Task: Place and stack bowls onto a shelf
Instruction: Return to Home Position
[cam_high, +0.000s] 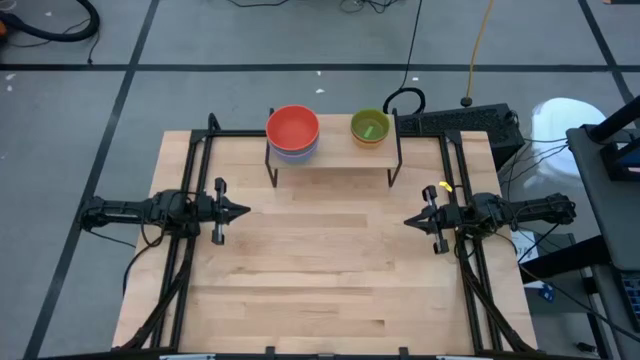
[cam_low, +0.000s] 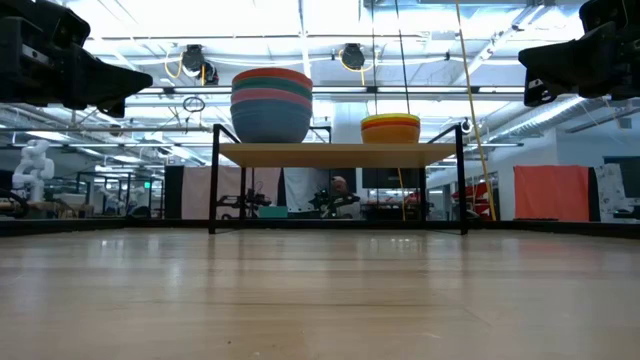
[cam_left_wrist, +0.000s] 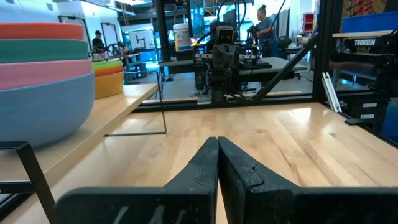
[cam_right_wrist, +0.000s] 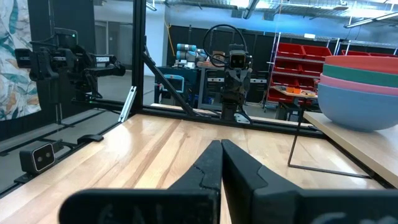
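The shelf (cam_high: 335, 152), a light-wood board on thin black wire legs, stands at the table's far middle. On its left end sits a stack of several bowls (cam_low: 271, 105): blue at the bottom, then pink and teal, with red on top (cam_high: 293, 128). On its right end sits a smaller stack (cam_low: 391, 128) of orange and yellow bowls with a green one on top (cam_high: 369, 126). My left gripper (cam_high: 243, 210) hovers shut at the table's left side, pointing level toward the middle. My right gripper (cam_high: 408, 220) hovers shut at the right side, facing it. Neither holds anything.
Black frame rails (cam_high: 190, 170) run along the table's left and right sides. Bare wooden tabletop (cam_high: 325, 270) lies between the grippers and toward the near edge. A black cable and box (cam_high: 470, 122) lie behind the table's far right corner. People stand in the room beyond (cam_left_wrist: 264, 25).
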